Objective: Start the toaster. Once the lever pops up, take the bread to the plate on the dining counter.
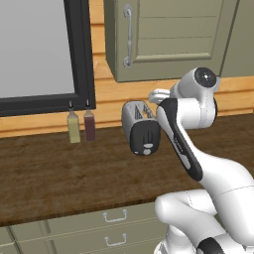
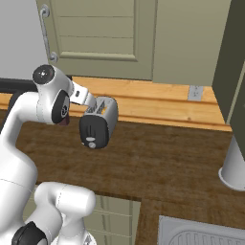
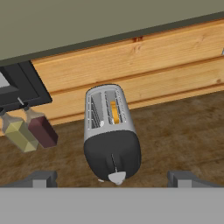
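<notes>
Left base view. We see the toaster [image 1: 141, 127] standing on the dark wooden desk [image 1: 59, 173], close to the wooden back wall, with its black end panel turned toward the front edge. We judge this placing to be deliberate: the panel carries the controls, so they face the arm's line of approach. Two small bottles [image 1: 82, 125] stand side by side at the wall to the left of the toaster, well apart from it, under the dark window frame [image 1: 79, 54]. The white arm crosses the right of this view and hides the hand.

Right base view. The toaster [image 2: 98, 123] is again seen from its black end, with the arm's upper joints just beside and above it. The desk to the right of it is bare up to a pale round column [image 2: 234, 165].

Hand view. The camera looks down along the hand at the toaster's top. The bread [image 3: 114, 112] sits upright in one slot, a thin orange edge just visible. The lever [image 3: 114, 164] is a pale tab at the bottom of the dark slot running down the middle of the black panel, above the pale dial [image 3: 117, 177]. The fingers [image 3: 113, 178] stand spread wide, one tip on either side of the panel. They hold nothing and touch nothing. We judge the lever has already been pressed down.
</notes>
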